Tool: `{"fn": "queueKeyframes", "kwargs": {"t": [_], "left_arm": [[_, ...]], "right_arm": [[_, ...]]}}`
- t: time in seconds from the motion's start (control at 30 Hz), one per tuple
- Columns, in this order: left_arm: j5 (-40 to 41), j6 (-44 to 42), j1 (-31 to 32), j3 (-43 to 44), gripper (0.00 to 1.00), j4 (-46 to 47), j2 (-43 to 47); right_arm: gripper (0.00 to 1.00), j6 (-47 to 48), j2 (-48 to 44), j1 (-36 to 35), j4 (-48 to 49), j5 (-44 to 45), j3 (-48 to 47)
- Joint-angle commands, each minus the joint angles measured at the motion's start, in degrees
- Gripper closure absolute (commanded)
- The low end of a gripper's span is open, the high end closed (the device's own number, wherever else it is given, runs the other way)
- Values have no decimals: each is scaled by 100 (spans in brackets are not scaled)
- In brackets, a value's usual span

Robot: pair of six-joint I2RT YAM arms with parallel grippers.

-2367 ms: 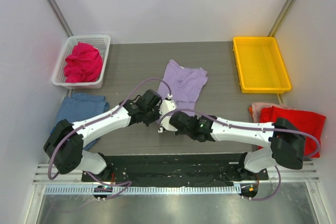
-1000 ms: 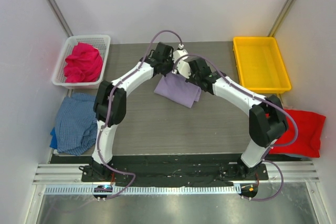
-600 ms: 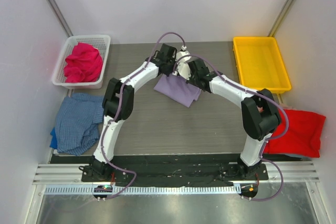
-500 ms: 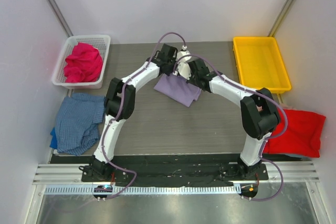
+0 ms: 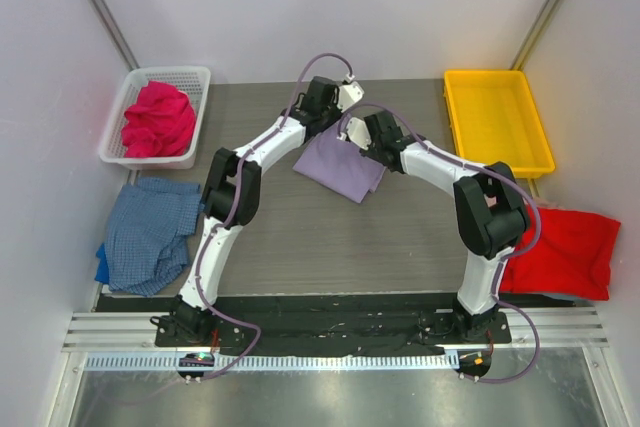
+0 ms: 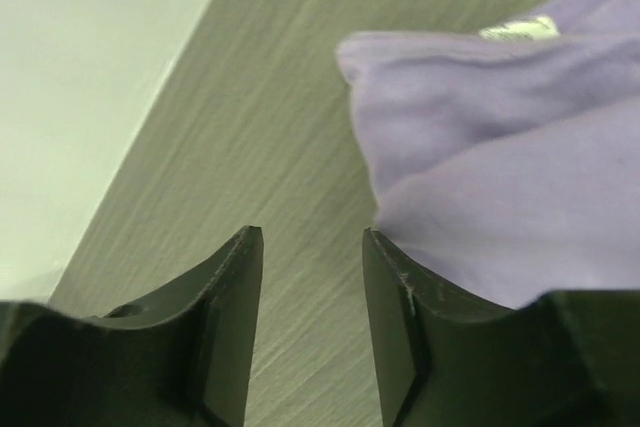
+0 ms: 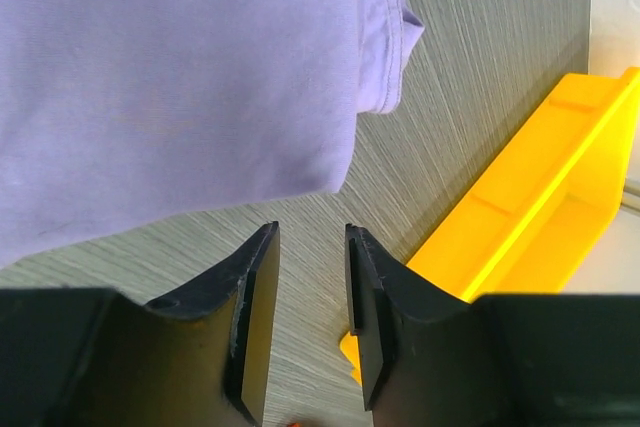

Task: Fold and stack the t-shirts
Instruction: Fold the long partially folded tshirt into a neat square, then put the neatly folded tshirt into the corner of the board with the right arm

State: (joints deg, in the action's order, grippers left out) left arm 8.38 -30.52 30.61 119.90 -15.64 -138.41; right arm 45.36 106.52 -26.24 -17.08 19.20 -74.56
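The lavender t-shirt (image 5: pixel 338 169) lies folded over on the table's far middle; its far corner with a small label shows in the left wrist view (image 6: pixel 500 137) and its hem in the right wrist view (image 7: pixel 170 67). My left gripper (image 5: pixel 322 112) (image 6: pixel 310 239) is open just off the shirt's far-left corner, with only bare table between its fingers. Just past the far-right edge, my right gripper (image 5: pixel 362 139) (image 7: pixel 312 232) is also open and empty. The red t-shirt (image 5: pixel 565 252) lies at the right edge, the blue checked one (image 5: pixel 148 232) at the left. The magenta one (image 5: pixel 158 119) is heaped in the basket.
The white mesh basket (image 5: pixel 192 77) stands at the back left. A yellow tray (image 5: pixel 497 122) (image 7: pixel 540 197) stands at the back right, close to my right gripper. Both arms reach far across the table, arching over its middle.
Both grippers have opened and let go of the lavender shirt's far edge, which now rests flat. Before that they carried the near edge over to the far side, folding the shirt.
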Motion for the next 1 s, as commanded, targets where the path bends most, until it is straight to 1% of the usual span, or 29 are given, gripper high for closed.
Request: {"fn": "queueKeyframes", "kwargs": {"t": [0.0,0.07,0.2,0.37,0.4,0.63,0.8,0.97], "left_arm": [[567,3,24,288,47,781,-54],[847,-24,50,359,47,957,-72],[1042,37,59,394,46,1028,24],[1201,178,24,114,43,896,340],[1192,230,6,9,39,878,550],[1131,433,-125,-1301,31,870,1420],[1104,565,-310,-1925,29,913,1738],[1069,679,-398,-2163,28,905,1861]], "right_arm": [[60,-19,167,49,319,417,-137],[60,-80,237,49,355,514,-181],[59,-238,229,57,381,559,-242],[50,-572,-96,49,329,269,-278],[49,-616,-157,49,320,225,-269],[41,-1091,-501,57,205,-144,-348],[41,-1188,-238,57,188,-276,-664],[41,-1188,307,57,249,-303,-1208]]}}
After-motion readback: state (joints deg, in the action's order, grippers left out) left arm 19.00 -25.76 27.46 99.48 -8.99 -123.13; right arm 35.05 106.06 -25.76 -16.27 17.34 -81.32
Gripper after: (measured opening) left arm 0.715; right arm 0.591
